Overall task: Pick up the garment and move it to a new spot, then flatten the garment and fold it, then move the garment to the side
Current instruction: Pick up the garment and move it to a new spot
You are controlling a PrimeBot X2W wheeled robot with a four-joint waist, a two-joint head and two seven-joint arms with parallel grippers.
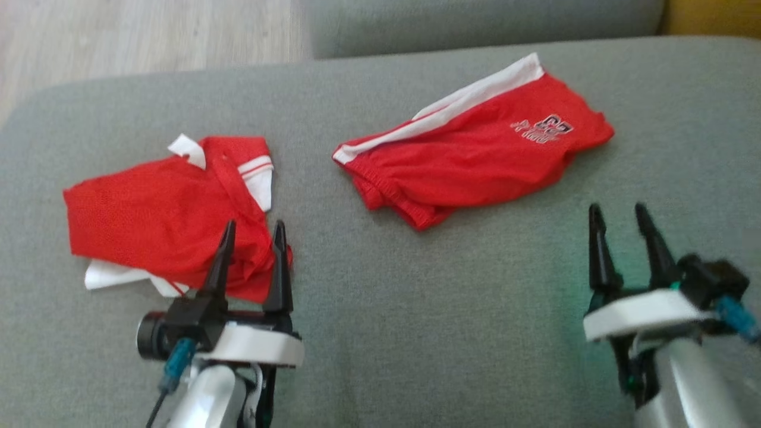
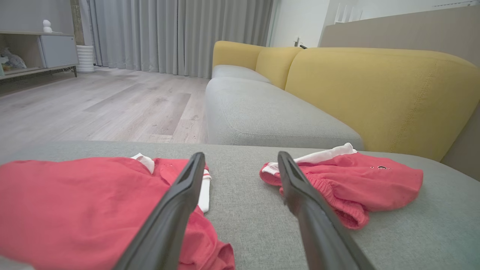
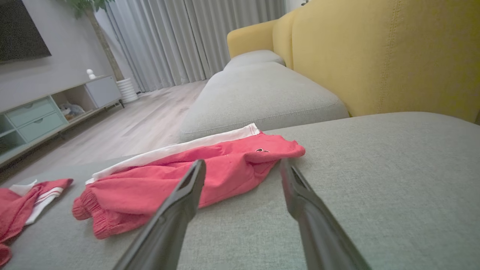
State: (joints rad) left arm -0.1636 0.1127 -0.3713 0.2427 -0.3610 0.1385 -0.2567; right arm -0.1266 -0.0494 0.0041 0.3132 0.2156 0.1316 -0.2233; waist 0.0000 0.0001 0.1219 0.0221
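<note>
Though poised by shirt and shorts with left gripper and right gripper fingers apart, yet to lift, flatten, fold.

Living-room scene: grey sofa seats, yellow backrests (seams stitched), pale wood floor, drawn grey curtains, low cabinet.

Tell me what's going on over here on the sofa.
A robot with two arms faces a grey sofa seat. A crumpled red shirt with white trim lies on its left; red shorts with a white stripe lie farther back, toward the right. The left claw is open at the shirt's near edge, the right claw open over bare cushion short of the shorts. Nothing is held yet.
</note>
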